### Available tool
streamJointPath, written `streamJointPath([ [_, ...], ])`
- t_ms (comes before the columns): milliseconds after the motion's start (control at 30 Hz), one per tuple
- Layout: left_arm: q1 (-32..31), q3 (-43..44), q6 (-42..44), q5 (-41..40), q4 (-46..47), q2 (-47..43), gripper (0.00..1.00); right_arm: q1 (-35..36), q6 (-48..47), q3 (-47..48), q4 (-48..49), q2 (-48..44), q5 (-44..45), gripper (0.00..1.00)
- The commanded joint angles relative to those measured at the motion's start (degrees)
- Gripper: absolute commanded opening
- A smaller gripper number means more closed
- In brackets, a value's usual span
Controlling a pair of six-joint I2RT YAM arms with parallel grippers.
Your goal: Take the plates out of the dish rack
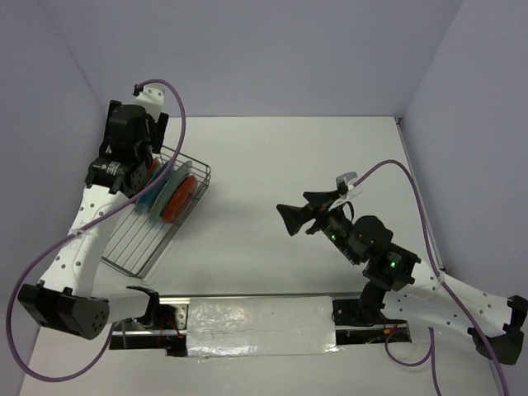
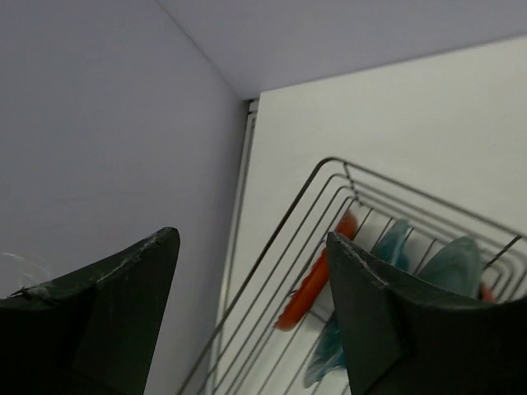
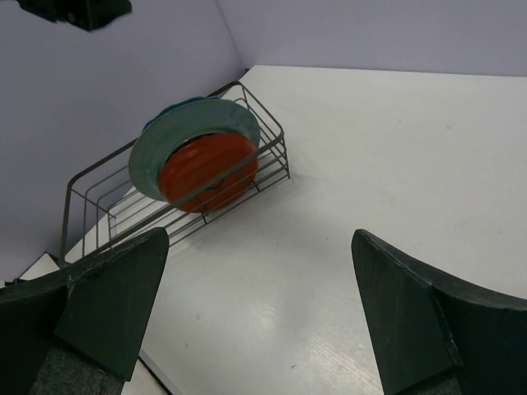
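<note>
Holding four plates (image 1: 175, 198), one dish rack (image 1: 136, 247), left fingers (image 2: 132, 304), right fingers (image 3: 115, 296) both spread, empty.

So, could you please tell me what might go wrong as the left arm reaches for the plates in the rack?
The plates stand packed together at the far end of the dish rack, so the open left end effector could pinch two at once or snag the wire rim. The dish rack also sits close to the wall, so a plate dragged against the wires might shift or tip it.
</note>
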Motion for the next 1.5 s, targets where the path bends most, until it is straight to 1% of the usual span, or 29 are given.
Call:
streamJointPath([
  [0, 2.53, -2.48, 7.66, -2.68, 5.61, -0.87, 0.85, -0.21, -0.4, 1.77, 1.52, -1.13, -0.88, 0.99],
  [33, 5.93, -1.17, 5.05, -0.84, 3.53, 0.87, 0.83, -0.21, -0.4, 1.59, 1.7, -1.13, -0.88, 0.99],
  [67, 7.88, 0.94, 3.46, 4.58, 1.25, 2.28, 0.8, -0.21, -0.49, 1.33, 2.05, -1.13, -0.79, 0.99],
  [100, 11.2, 5.31, 1.0, 7.68, -3.74, 5.43, 0.7, -0.29, -0.57, 1.33, 2.23, -0.79, -0.79, 0.99],
  [167, 12.73, 9.11, -0.33, 14.44, -7.81, 8.43, 0.57, -0.21, -0.57, 1.5, 2.14, -0.35, -0.79, 0.99],
  [200, 14.65, 11.39, -0.86, 15.17, -10.09, 10.71, 0.52, -0.21, -0.57, 1.68, 1.97, 0.27, -0.96, 0.99],
  [267, 14.84, 11.59, -0.87, 14.39, -10.2, 11.7, 0.55, -0.21, -0.57, 2.29, 1.44, 0.88, -1.23, 0.99],
  [300, 15.02, 10.98, -0.78, 13.69, -9.59, 11.44, 0.6, -0.21, -0.57, 2.47, 1.26, 1.41, -1.32, 0.99],
  [333, 15.28, 10.02, 0.61, 13.42, -8.72, 11.09, 0.63, -0.21, -0.57, 2.64, 1.0, 1.59, -1.49, 0.99],
  [367, 15.72, 8.79, 1.15, 14.47, -7.32, 10.65, 0.66, -0.29, -0.49, 2.99, 0.65, 1.68, -1.67, 0.99],
  [400, 16.5, 7.13, 2.46, 21.0, -7.48, 10.56, 0.69, -0.12, -0.4, 3.17, 0.39, 1.85, -1.76, 0.99],
  [433, 17.9, 6.85, 4.3, 23.5, -8.17, 11.34, 0.68, -0.21, -0.4, 3.26, 0.21, 1.85, -2.45, 0.99],
  [467, 18.27, 8.59, 3.88, 23.44, -10.79, 12.48, 0.67, -0.29, -0.49, 3.26, 0.21, 1.68, -2.63, 0.98],
  [500, 18.7, 10.08, 3.27, 23.53, -12.56, 13.8, 0.64, -0.21, -0.57, 3.17, 0.38, 1.5, -2.72, 0.98],
  [533, 20.45, 11.4, 0.83, 24.57, -14.23, 16.25, 0.63, -0.21, -0.57, 2.82, 0.73, 1.42, -2.64, 0.98],
  [567, 21.6, 14.29, -0.41, 26.5, -17.46, 17.49, 0.59, -0.21, -0.66, 2.73, 0.91, 1.24, -2.64, 0.98],
  [600, 22.65, 15.1, -1.38, 29.39, -18.63, 19.15, 0.58, -0.21, -0.66, 2.64, 1.0, 1.24, -2.64, 0.98],
  [633, 24.23, 15.72, -2.87, 30.29, -19.6, 19.69, 0.57, -0.21, -0.75, 2.64, 1.0, 1.24, -2.55, 0.99],
  [700, 25.21, 14.85, -2.45, 31.44, -20.31, 20.14, 0.55, -0.21, -0.66, 2.91, 0.65, 1.41, -2.72, 0.98],
  [767, 25.56, 11.87, -2.19, 32.23, -19.35, 19.96, 0.56, -0.21, -0.49, 3.35, 0.12, 1.42, -3.42, 0.99],
  [833, 25.74, 11.07, -1.66, 33.97, -19.6, 20.48, 0.51, -0.29, -0.49, 3.26, 0.29, 1.24, -4.04, 0.98],
  [867, 25.83, 11.06, -1.57, 34.68, -20.04, 20.92, 0.5, -0.29, -0.57, 3.17, 0.38, 1.07, -4.22, 0.99],
  [967, 26.27, 11.85, -1.48, 36.35, -22.85, 23.38, 0.56, -0.21, -0.75, 3.0, 0.65, 0.8, -4.13, 0.98],
  [1100, 27.15, 12.65, -1.31, 38.29, -25.05, 23.04, 0.55, -0.21, -0.66, 3.26, 0.38, 0.98, -5.18, 0.98],
  [1267, 27.76, 10.28, 0.54, 39.52, -25.67, 21.81, 0.56, -0.21, -0.57, 3.61, 0.12, 1.24, -6.06, 0.98],
  [1400, 27.94, 8.87, -0.51, 39.96, -25.58, 21.81, 0.56, -0.21, -0.57, 3.44, 0.29, 0.98, -6.33, 0.98],
  [1467, 27.94, 9.3, -1.12, 40.14, -27.24, 22.59, 0.55, -0.21, -0.66, 3.52, 0.29, 0.98, -6.24, 0.98],
])
